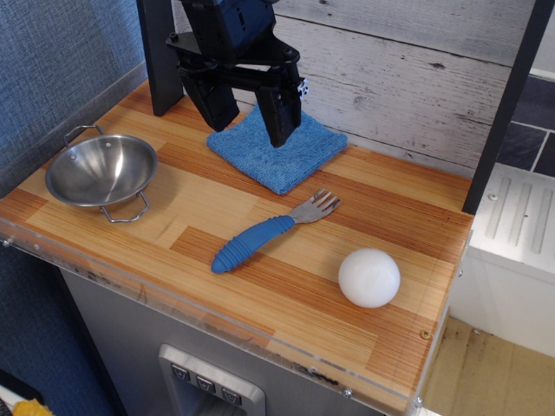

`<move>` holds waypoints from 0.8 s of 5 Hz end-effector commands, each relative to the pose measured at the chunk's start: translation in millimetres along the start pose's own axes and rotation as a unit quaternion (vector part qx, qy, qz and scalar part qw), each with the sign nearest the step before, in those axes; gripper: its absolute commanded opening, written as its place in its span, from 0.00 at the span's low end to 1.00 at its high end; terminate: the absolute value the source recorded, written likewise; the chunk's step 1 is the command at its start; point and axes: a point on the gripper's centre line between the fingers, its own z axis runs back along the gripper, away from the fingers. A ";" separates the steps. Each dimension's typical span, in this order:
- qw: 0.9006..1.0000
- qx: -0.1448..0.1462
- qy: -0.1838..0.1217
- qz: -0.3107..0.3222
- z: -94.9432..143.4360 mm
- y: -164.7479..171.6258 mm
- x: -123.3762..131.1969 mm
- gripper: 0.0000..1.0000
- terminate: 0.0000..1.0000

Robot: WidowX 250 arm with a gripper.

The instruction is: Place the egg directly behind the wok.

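The egg (369,277), a plain white ball, rests on the wooden table near the front right corner. The wok (101,170), a small shiny steel bowl with two wire handles, sits at the left side of the table. My gripper (247,117) hangs open and empty above the back middle of the table, over the left part of the blue cloth (277,148), far from both the egg and the wok.
A fork (269,232) with a blue ribbed handle lies in the middle of the table between wok and egg. A folded blue cloth lies at the back. A dark post (159,61) stands behind the wok. The table edge (260,334) runs along the front.
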 end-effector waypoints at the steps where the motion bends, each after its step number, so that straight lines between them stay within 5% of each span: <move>1: 1.000 0.000 0.000 0.000 0.0 0.0 0.0 1.00 0.00; 4: 0.990 -0.104 0.049 -0.082 -33.2 -23.6 -10.7 1.00 0.00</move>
